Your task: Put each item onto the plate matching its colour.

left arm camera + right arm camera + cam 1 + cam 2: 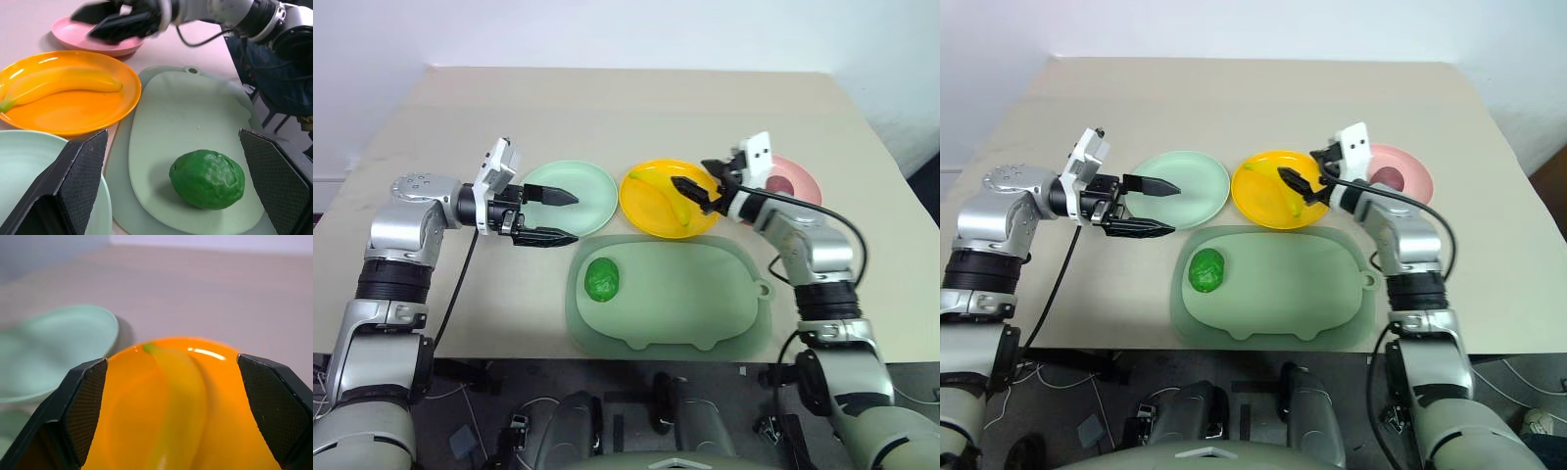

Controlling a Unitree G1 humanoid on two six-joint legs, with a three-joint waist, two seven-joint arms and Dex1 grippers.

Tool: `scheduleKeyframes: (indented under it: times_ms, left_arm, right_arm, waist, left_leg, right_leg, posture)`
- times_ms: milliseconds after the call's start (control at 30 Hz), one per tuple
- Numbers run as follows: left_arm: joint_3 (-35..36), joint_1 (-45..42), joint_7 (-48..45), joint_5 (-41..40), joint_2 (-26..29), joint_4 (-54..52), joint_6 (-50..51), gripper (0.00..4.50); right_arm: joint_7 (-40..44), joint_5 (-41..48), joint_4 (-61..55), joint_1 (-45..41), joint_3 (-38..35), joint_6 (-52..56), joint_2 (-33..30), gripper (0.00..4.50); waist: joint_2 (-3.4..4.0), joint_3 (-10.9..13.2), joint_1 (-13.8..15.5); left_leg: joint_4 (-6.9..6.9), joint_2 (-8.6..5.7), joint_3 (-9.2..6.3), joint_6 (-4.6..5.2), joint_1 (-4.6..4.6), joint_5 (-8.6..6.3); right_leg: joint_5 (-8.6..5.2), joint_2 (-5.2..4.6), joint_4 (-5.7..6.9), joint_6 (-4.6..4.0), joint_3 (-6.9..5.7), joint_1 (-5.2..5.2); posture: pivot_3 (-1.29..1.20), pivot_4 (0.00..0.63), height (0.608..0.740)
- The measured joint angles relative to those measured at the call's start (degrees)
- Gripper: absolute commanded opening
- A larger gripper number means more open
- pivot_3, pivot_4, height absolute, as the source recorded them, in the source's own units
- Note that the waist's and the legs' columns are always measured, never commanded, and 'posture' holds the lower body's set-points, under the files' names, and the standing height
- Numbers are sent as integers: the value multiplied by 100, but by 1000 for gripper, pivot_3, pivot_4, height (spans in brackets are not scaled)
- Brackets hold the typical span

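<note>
Nearest on the counter (431, 117) lies the pale mat (695, 294), with the green fruit (601, 279) on its left part, not yet on any plate. Just beyond the mat, the left gripper (563, 217) hangs with jaws released over the near edge of the mint plate (592, 196). The banana (668, 196) lies on the yellow plate (641, 201) beyond the mat, under the right gripper (700, 191), whose jaws stand released. The red fruit (780, 184) sits on the pink plate (803, 181). Likely next: the left gripper drops to the green fruit.
</note>
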Motion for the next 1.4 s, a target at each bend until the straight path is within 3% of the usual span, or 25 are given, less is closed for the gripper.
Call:
scheduleKeyframes:
  times_ms: [267, 467, 1000, 1400]
  left_arm:
    - [0, 35, 41, 0, -104, -6, -7, 4500]
    - [0, 144, 98, -17, -109, -254, 199, 4500]
    - [124, 1177, 974, -409, 170, -2109, 1523, 4500]
    - [-130, 1859, 1617, -480, 45, -2965, 1674, 4500]
  right_arm:
    - [2461, 597, -273, 934, -170, -147, -1517, 4455]
    - [3641, 717, -218, 1387, -214, -712, -1871, 4455]
    - [4737, 878, -4, 1298, -182, -994, -1883, 4455]
    - [4809, 889, 101, 1122, -186, -961, -1901, 4455]
  waist:
    - [0, 0, -5]
    - [0, 0, -12]
    - [-1, 0, 9]
    - [-1, 0, 35]
  left_leg:
    - [0, 0, 1, 25, 5, -14]
    - [0, 2, 2, 24, 8, -13]
    - [3, 2, -13, -1, 9, 0]
    - [5, 2, -13, -3, 12, 1]
  right_leg:
    - [0, 1, 1, 0, 0, 2]
    - [0, 3, 1, 0, 0, 2]
    - [0, 1, 1, 0, 3, 5]
    - [-1, 1, 0, -1, 2, 8]
  posture:
    - [0, 150, 740]
    - [0, 150, 740]
    - [0, 150, 740]
    - [0, 150, 740]
